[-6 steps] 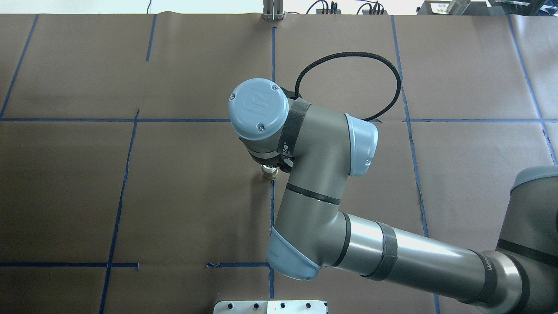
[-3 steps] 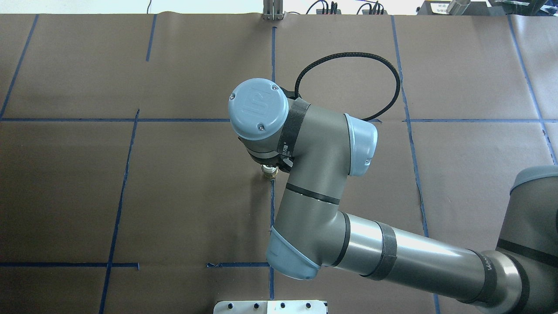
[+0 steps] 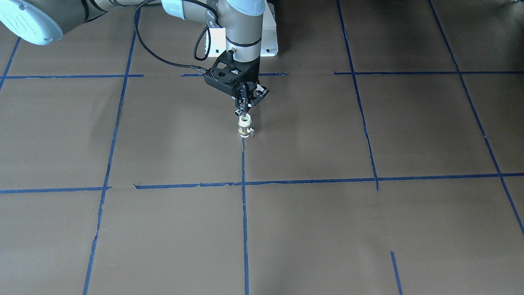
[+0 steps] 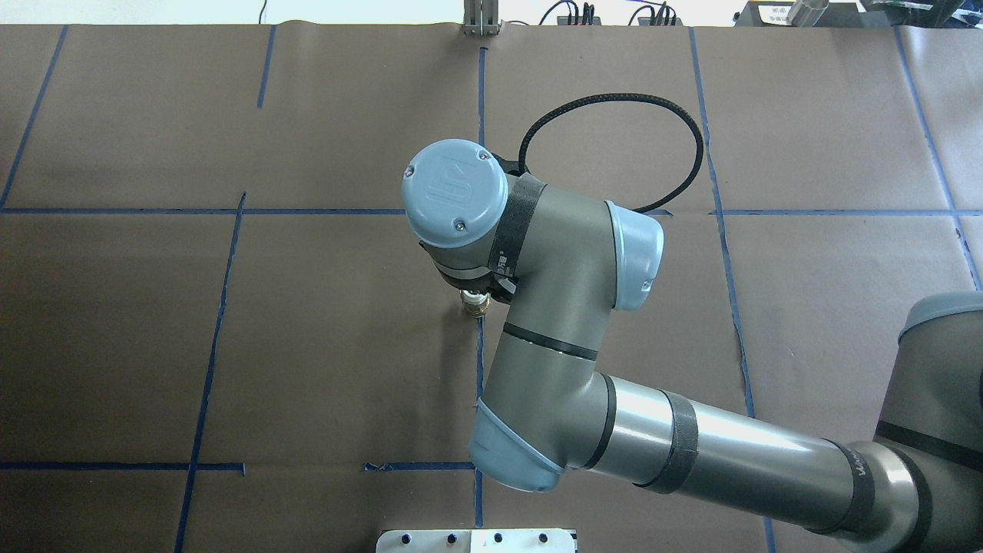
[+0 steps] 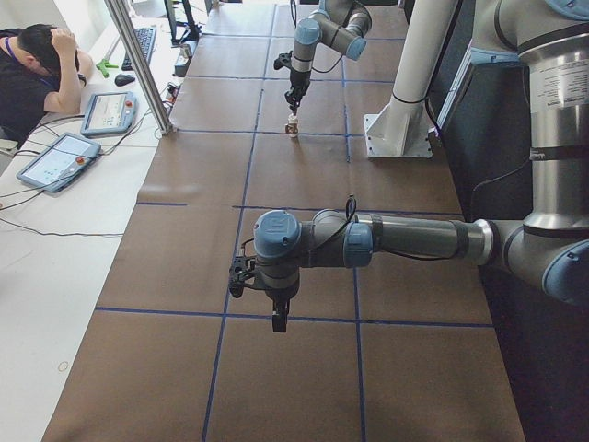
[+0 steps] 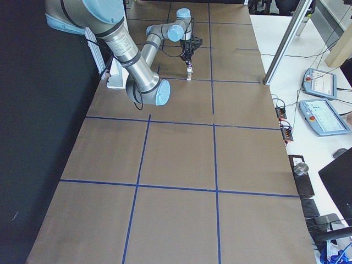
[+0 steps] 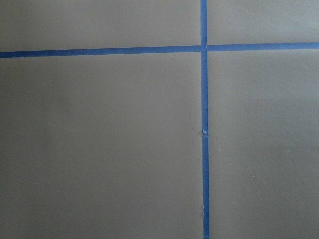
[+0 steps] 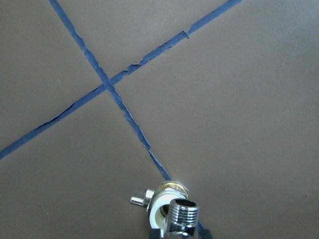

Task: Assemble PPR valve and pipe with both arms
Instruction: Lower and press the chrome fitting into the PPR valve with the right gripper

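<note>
The PPR valve, white ends with a brass middle and a side tab, stands upright on the brown table on a blue tape line. It also shows in the overhead view and the right wrist view. My right gripper hangs straight above it, shut on the chrome pipe fitting. The fitting sits right over the valve's white top end; I cannot tell whether it is seated. My left gripper hovers low over the table far from the valve; I cannot tell whether it is open or shut.
The brown table cover is marked with blue tape lines. The white pedestal base stands just behind the right gripper. A metal post and operator pendants are beyond the table's far edge. The left wrist view shows only table and tape.
Almost nothing: the right wrist has shifted very slightly and the valve stays in the same spot.
</note>
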Motion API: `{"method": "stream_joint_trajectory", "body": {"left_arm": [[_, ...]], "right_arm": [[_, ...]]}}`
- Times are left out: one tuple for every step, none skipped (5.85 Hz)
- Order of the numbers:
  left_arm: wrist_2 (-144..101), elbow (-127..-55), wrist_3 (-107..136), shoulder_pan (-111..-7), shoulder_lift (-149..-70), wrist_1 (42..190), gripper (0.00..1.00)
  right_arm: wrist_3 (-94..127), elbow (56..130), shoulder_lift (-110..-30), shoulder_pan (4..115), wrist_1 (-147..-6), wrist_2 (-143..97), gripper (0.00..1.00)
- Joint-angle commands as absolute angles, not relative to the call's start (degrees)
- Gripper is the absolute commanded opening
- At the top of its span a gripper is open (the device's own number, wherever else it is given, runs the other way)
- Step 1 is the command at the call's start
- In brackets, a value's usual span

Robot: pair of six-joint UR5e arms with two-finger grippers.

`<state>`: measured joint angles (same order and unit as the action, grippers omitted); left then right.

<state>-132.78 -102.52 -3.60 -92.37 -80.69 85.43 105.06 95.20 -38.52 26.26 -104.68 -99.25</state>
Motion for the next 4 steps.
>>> {"method": "stream_joint_trajectory", "body": {"left_arm": [[-132.8, -102.6, -3.6, -92.4, -80.7, 85.4, 1.0], [-132.7, -102.6, -3.6, -92.4, -80.7, 85.4, 1.0], [-132.8, -102.6, -3.6, -92.4, -80.7, 85.4, 1.0], [-132.8, -102.6, -3.6, -92.4, -80.7, 85.4, 1.0]], "right_arm": [[105.0, 94.9, -38.5, 26.3, -103.2, -99.1, 0.0], [105.0, 94.3, -38.4, 26.3, -102.8, -99.1, 0.0], [105.0, 93.7, -38.5, 26.3, -102.2, -99.1, 0.0], [104.9, 93.4, -38.5, 26.3, -102.2, -99.0, 0.0]]}}
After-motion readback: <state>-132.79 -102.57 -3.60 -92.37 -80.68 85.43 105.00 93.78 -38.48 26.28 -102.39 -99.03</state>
